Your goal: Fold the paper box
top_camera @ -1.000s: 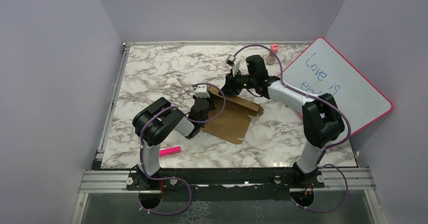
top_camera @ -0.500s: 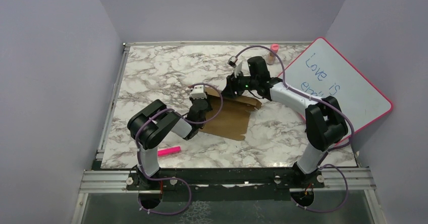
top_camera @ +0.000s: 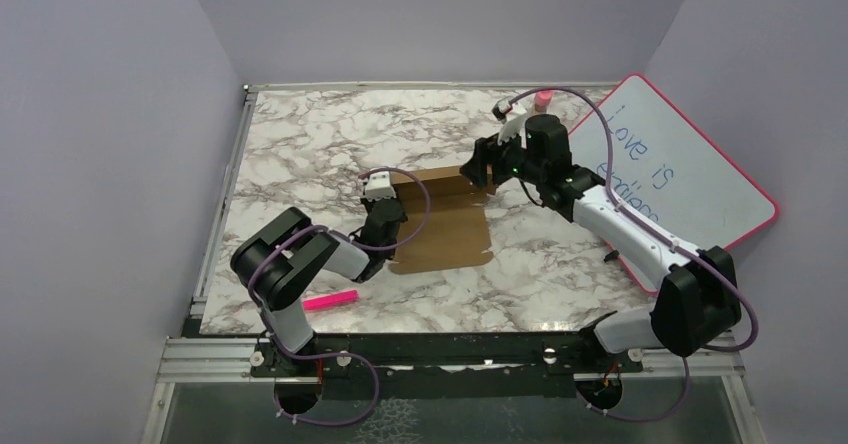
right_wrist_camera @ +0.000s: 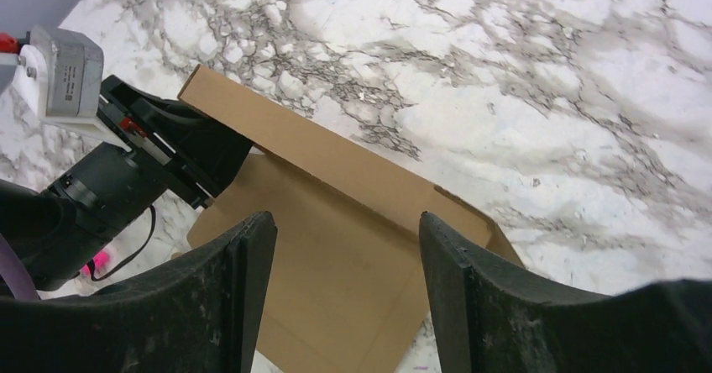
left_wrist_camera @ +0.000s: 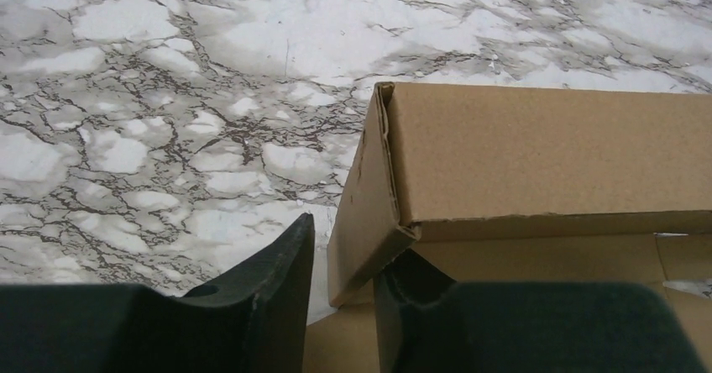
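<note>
The paper box (top_camera: 440, 226) is brown cardboard lying open on the marble table, with its far wall (top_camera: 440, 178) folded up. In the left wrist view that wall (left_wrist_camera: 546, 150) meets a side flap (left_wrist_camera: 361, 213) at a corner. My left gripper (left_wrist_camera: 353, 240) (top_camera: 388, 224) straddles this flap: the right finger (left_wrist_camera: 411, 306) touches it, and a gap shows at the left finger (left_wrist_camera: 281, 289), so the jaws stand slightly open. My right gripper (right_wrist_camera: 346, 218) (top_camera: 478, 174) hovers wide open over the box (right_wrist_camera: 336, 255) near its right far corner, holding nothing.
A pink-framed whiteboard (top_camera: 690, 179) leans at the right wall. A pink marker (top_camera: 331, 300) lies near the front left by the left arm's base. A small pink-capped bottle (top_camera: 543, 98) stands at the back. Lilac walls close in three sides.
The box has swung round to lie squarer and further left, its far wall upright. The right gripper let go, opened wide and pulled back to the right. The left jaws eased apart.
</note>
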Controlling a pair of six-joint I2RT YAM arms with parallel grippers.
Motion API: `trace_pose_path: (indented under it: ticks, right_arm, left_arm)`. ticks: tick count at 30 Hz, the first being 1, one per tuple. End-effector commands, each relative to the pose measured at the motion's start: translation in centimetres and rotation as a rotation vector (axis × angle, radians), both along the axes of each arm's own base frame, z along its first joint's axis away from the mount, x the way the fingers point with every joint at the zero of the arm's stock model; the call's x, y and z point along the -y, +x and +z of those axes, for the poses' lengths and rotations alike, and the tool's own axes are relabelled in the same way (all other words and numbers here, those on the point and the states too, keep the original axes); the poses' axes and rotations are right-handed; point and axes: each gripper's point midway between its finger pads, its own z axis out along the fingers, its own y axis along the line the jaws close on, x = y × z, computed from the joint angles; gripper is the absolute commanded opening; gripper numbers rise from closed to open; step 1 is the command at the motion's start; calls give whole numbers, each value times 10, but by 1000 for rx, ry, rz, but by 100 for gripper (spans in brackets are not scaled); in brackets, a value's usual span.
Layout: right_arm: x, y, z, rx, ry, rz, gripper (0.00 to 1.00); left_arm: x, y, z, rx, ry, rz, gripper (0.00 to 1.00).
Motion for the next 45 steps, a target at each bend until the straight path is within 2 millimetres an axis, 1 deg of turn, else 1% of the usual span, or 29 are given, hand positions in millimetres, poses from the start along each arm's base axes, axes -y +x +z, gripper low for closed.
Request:
trace_pose_path:
  ticks: [1, 6, 8, 10, 11, 14, 17, 19, 21, 24, 27, 31, 32, 34, 39, 40, 45]
  right_arm:
    - [23, -4, 4, -26, 35, -156, 69]
    - [24, -15, 2, -60, 78, -173, 69]
    - [25, -14, -1, -73, 84, -189, 69]
    - [25, -13, -2, -84, 96, -203, 68]
    - [24, -12, -2, -83, 100, -204, 68]
    - [25, -7, -4, -85, 102, -228, 67]
    - [29, 2, -2, -73, 93, -270, 66]
    - [30, 8, -2, -64, 89, -291, 65]
    - [30, 13, -4, -61, 88, -303, 64]
    - [26, 18, -9, -75, 87, -305, 63]
    - [23, 21, -14, -91, 86, -303, 63]
    - [24, 25, -15, -91, 86, -321, 61]
    - [23, 28, -11, -76, 98, -323, 60]
    - [22, 31, -10, -69, 104, -326, 60]
    - [20, 34, -11, -73, 117, -328, 59]
    - [19, 35, -11, -74, 119, -327, 59]
    - [18, 37, -16, -91, 119, -336, 57]
  left_arm:
    - [-7, -7, 8, 11, -9, 28, 37]
    - [-10, -19, 18, 2, -38, 12, 50]
    - [-11, -24, 20, -18, -43, 7, 56]
    - [-13, -31, 21, -40, -55, -5, 59]
    - [-13, -34, 26, -41, -72, -14, 61]
    - [-13, -49, 29, -79, -97, -56, 66]
    - [-14, -60, 30, -125, -79, -97, 77]
    - [-16, -65, 34, -161, -66, -103, 83]
    - [-15, -66, 44, -180, -83, -116, 86]
    - [-10, -64, 62, -162, -143, -161, 87]
    - [-13, -60, 77, -162, -225, -189, 88]
    - [-23, -48, 98, -132, -344, -208, 86]
    - [-24, -44, 102, -125, -364, -209, 85]
    - [-22, -37, 108, -121, -396, -225, 84]
    - [-11, -18, 116, -133, -433, -264, 80]
    - [-7, -16, 117, -141, -441, -284, 79]
    - [0, -7, 111, -171, -447, -303, 72]
